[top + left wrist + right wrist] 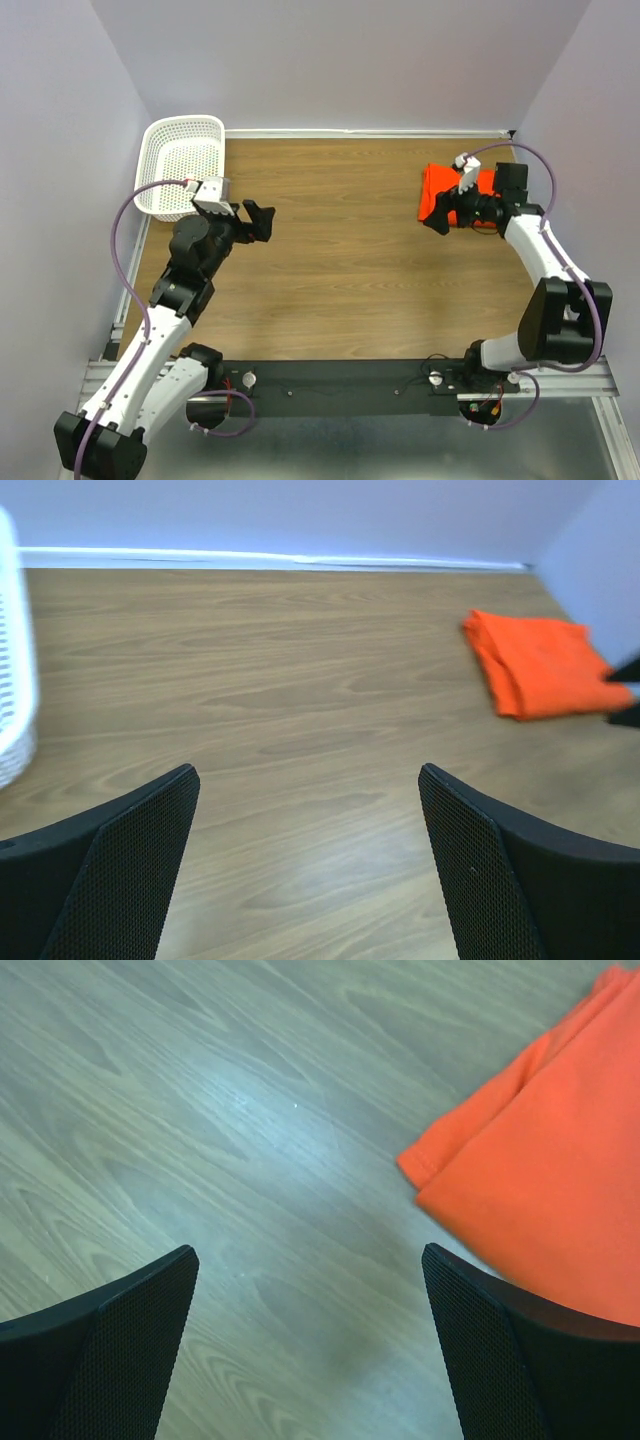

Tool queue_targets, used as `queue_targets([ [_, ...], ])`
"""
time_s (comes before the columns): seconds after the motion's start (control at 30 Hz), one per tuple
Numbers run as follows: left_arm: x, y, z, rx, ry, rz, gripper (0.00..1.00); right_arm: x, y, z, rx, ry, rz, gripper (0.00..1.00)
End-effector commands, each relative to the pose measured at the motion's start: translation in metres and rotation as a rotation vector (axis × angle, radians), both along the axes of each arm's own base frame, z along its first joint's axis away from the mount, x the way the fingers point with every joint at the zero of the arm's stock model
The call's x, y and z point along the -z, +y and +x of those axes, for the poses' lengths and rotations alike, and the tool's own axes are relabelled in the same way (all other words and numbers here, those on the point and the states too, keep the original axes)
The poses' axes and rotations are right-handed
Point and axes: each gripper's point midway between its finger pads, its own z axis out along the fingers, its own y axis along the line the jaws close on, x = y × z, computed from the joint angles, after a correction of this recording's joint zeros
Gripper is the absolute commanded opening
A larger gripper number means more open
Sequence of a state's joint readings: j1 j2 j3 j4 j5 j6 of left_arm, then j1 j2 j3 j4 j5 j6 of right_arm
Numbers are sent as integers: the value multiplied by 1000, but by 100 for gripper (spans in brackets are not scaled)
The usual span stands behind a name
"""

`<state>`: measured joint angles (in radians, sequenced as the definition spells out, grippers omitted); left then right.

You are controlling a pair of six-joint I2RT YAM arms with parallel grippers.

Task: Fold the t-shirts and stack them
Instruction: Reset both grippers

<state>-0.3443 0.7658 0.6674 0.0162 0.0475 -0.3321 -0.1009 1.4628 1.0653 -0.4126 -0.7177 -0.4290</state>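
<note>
The orange-red t-shirt [445,185] lies folded into a small rectangle at the far right of the wooden table. It also shows in the left wrist view [540,664] and the right wrist view [550,1170]. My right gripper [437,217] is open and empty, hovering over the shirt's left edge, with bare wood between its fingers [500,1350]. My left gripper [258,221] is open and empty at the left of the table, pointing towards the shirt, with bare wood between its fingers [130,870].
A white plastic mesh basket [182,163] stands at the far left corner, its rim [12,680] at the left edge of the left wrist view. Lilac walls close the table on three sides. A black rail [340,385] runs along the near edge.
</note>
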Motion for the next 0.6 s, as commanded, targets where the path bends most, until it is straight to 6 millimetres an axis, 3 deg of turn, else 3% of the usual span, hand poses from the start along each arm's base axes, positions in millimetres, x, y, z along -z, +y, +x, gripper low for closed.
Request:
queue_targets([
  [0.0,-12,46,2,-235,-13,63,99,-26,-3,19,183,-155,-33,100],
  [0.03,-20,48,-2,-236,-37,58,98,-25,-21,27,296,-170,-116,100],
  [0.07,-24,49,-4,-237,-47,60,98,-24,-20,28,327,-180,-159,100],
  [0.13,-24,55,-8,-255,-52,80,98,-31,-38,36,449,-227,-201,100],
  [0.27,-28,67,-19,-284,-90,123,98,-54,-93,30,836,-309,-224,100],
  [0.33,-31,76,-23,-323,-98,144,98,-65,-110,25,976,-333,-198,100],
  [0.57,-35,91,-28,-386,-112,180,98,-104,-120,-17,1068,-453,-118,100],
])
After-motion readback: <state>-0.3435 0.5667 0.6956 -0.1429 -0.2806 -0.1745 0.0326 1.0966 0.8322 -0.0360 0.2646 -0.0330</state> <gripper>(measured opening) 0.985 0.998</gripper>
